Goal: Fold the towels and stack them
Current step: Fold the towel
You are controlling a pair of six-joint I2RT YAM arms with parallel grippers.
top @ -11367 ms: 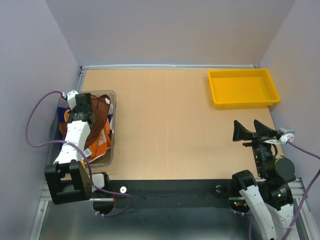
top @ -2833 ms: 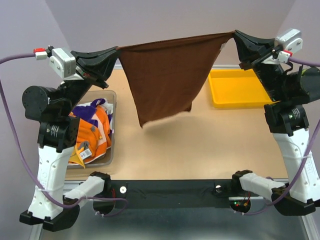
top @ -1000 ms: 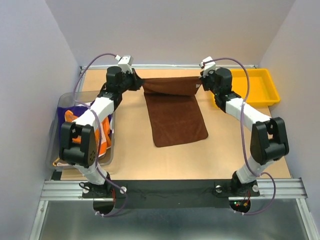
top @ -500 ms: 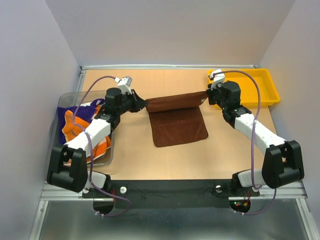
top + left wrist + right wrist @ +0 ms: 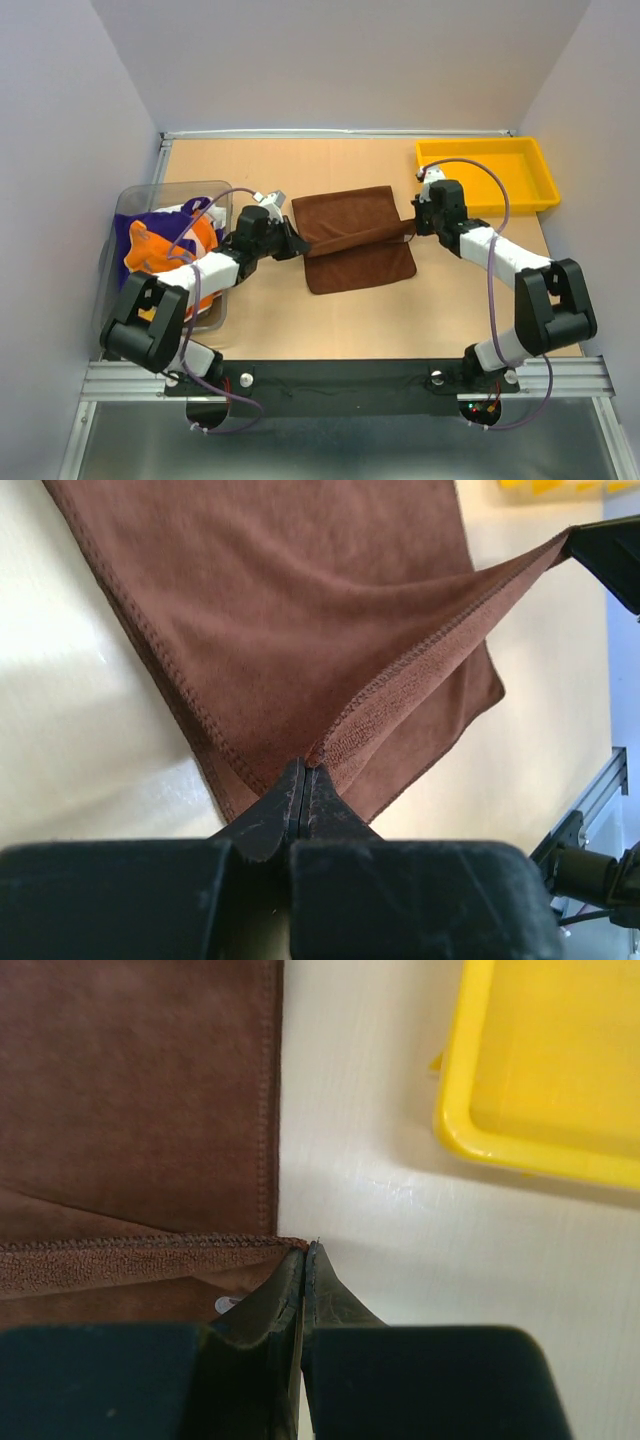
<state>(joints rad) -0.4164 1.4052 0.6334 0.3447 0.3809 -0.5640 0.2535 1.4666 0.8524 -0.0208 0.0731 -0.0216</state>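
The dark brown towel lies on the table's middle, its far edge lifted and drawn toward the near side in a taut fold. My left gripper is shut on the left corner of that edge, low over the towel's left side. My right gripper is shut on the right corner, just past the towel's right hem. Orange and purple towels lie heaped in the clear bin at the left.
A yellow tray stands at the back right, its rim close beside my right gripper. The black rail with the arm bases runs along the near edge. Bare wood shows between the towel and the tray.
Both grippers have pulled the held edge of the brown towel toward the near side and lower, over the part lying flat. More of the towel's far half now rests on the table.
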